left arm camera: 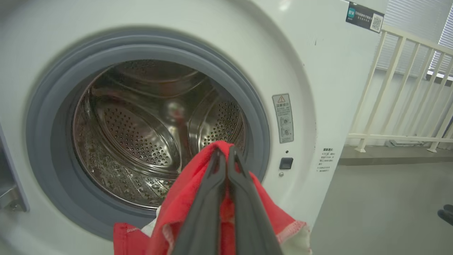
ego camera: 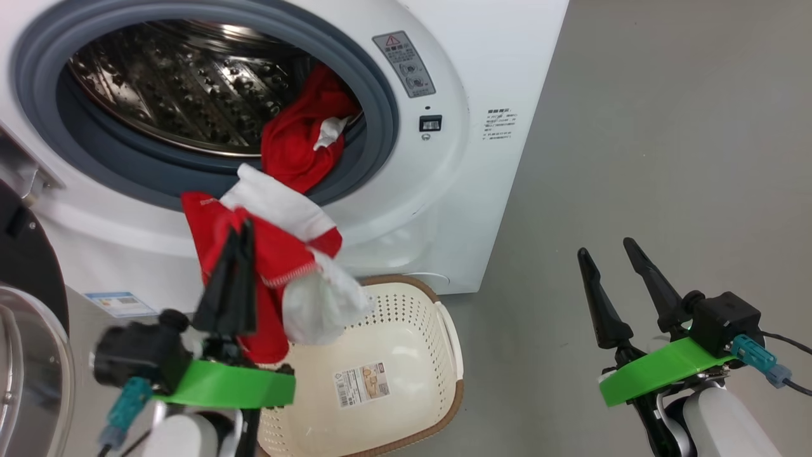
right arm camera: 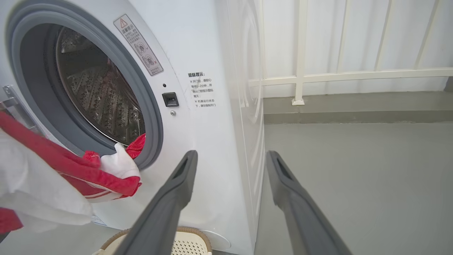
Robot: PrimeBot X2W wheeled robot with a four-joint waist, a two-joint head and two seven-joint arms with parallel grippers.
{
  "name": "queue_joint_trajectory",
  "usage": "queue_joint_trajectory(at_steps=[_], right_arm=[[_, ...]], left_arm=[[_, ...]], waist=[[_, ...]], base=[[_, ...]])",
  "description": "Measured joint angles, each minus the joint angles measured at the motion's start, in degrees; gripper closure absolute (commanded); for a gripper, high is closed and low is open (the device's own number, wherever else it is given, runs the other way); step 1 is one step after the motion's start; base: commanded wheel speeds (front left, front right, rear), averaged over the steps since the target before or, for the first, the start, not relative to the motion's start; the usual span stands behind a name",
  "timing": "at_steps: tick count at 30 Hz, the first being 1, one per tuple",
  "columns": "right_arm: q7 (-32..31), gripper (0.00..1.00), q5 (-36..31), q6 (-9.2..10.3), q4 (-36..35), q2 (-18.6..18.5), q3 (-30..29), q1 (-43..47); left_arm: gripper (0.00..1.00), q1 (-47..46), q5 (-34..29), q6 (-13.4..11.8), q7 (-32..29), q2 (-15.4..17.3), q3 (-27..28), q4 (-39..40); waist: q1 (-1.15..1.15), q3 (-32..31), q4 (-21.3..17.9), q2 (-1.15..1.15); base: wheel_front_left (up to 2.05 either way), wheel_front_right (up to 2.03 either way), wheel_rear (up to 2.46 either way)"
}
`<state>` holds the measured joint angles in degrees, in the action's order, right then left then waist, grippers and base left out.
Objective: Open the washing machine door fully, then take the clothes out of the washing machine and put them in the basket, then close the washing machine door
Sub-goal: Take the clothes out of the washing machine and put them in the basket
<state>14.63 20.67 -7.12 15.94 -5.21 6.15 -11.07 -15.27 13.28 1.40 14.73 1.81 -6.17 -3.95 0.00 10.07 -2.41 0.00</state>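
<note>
Far left: you've got the washing machine door (ego camera: 32,266) swung open. Next, the left gripper (ego camera: 240,231) is clamped tight on the clothes (ego camera: 285,247). One end of the red-and-white bundle trails out of the drum over the grey gasket (ego camera: 384,114) of the washing machine (ego camera: 469,158), and the held end hangs above the basket (ego camera: 444,336) (on the floor, right against the washer front). Far right: the right gripper (ego camera: 605,249) has its fingers spread wide with nothing in them, over bare floor (ego camera: 666,127).

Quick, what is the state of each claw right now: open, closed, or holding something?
Left claw: closed, holding the red clothes.
Right claw: open, holding nothing.
</note>
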Motion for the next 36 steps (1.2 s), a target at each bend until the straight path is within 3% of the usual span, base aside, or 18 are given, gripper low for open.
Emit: queue_joint_trajectory(at_steps=[8,18,25,36], right_arm=[[0.0,0.00,0.0,0.00,-0.3,0.0,0.2,-0.1],[0.0,0.00,0.1,0.00,-0.5,-0.3,0.7,-2.8],[0.0,0.00,0.5,0.00,-0.4,-0.5,2.1,-4.8],[0.0,0.00,1.0,0.00,-0.3,-0.4,3.8,-6.0]], left_arm=[[1.00,-0.9,6.1,0.6,0.0,0.2,-3.1,-14.1],[1.00,-10.1,12.2,2.7,0.0,0.2,-6.0,-31.1],[1.00,-17.6,17.5,3.0,-0.1,0.0,-11.6,-48.8],[1.00,-25.1,28.5,3.6,-7.7,-0.1,-18.1,-64.4]], waist=[[0.00,2.6,-0.2,0.00],[0.00,7.4,-0.4,0.00],[0.00,10.9,-0.9,0.00],[0.00,15.1,-3.7,0.00]], base=[[0.00,0.00,0.00],[0.00,0.00,0.00],[0.00,0.00,0.00],[0.00,0.00,0.00]])
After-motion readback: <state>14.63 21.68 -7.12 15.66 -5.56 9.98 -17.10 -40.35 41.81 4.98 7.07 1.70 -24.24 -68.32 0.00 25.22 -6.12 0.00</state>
